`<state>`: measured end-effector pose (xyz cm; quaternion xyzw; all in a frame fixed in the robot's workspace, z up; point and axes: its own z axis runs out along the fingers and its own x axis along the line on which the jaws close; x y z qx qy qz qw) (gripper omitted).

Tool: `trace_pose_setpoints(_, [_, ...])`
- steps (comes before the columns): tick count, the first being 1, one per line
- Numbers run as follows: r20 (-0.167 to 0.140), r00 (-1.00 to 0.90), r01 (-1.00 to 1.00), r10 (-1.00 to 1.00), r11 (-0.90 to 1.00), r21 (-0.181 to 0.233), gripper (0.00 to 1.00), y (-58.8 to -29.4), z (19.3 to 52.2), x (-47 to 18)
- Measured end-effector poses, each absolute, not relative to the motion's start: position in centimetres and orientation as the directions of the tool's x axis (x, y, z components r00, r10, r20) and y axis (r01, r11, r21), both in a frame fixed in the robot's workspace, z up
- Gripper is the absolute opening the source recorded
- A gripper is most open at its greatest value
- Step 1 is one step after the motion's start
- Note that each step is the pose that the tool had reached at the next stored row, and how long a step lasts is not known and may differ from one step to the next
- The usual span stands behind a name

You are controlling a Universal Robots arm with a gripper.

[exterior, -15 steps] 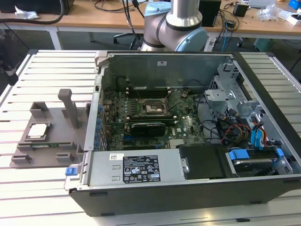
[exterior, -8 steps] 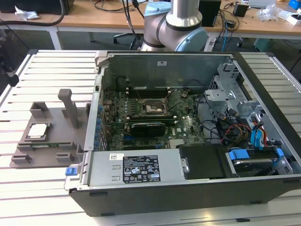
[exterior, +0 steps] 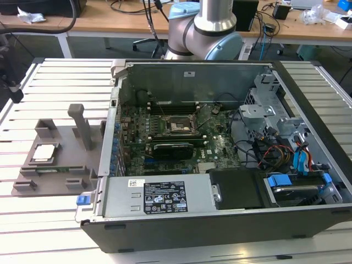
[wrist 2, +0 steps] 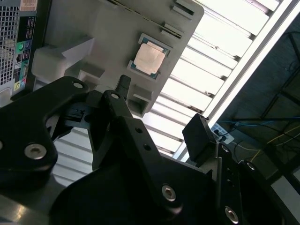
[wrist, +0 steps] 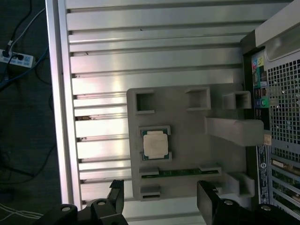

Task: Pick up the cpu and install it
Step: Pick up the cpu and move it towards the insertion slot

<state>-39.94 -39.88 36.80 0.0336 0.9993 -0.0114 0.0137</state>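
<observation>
Cpu lying flat in a recess of the grey tray, just beside the open case on the exterior view's left, claw spread, empty, apart from the cpu in the first wrist view

This looks like a robotics or electronics lab, perhaps a workshop. A silver and pale-blue jointed robot arm stands behind a slatted aluminium worktable bearing an opened black-and-grey metal computer case and a small square silver-topped cpu in a grey moulded plastic fixture. Long wooden benches run behind; a white power strip lies on the dark floor.
</observation>
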Motion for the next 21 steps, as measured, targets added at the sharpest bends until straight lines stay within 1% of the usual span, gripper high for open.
trace_pose_setpoints(21, [-0.028,-0.997,0.067,0.067,0.997,-0.022,0.72,-39.88,35.84,-39.94])
